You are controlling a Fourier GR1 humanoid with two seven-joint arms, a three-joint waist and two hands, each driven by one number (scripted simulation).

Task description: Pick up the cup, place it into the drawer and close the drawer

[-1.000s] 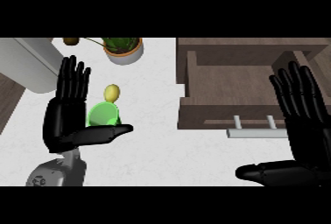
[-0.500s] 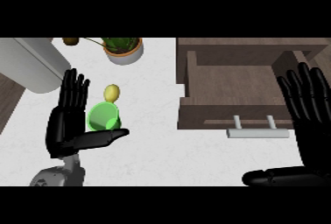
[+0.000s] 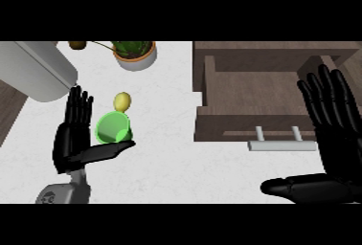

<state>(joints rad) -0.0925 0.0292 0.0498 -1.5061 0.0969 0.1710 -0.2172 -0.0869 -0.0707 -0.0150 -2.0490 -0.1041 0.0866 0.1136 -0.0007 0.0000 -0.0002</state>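
Cup (image 3: 113,128) beside open left hand (image 3: 74,139)

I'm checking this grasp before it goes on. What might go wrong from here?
The small yellow fruit sits right behind the translucent green cup, so the left hand, open beside the cup, may knock it while closing. The right hand hangs open over the open brown wooden drawer and its pale handle, possibly crowding the placement.

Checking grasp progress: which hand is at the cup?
The left hand, open beside the green cup; the right hand rests open by the drawer.
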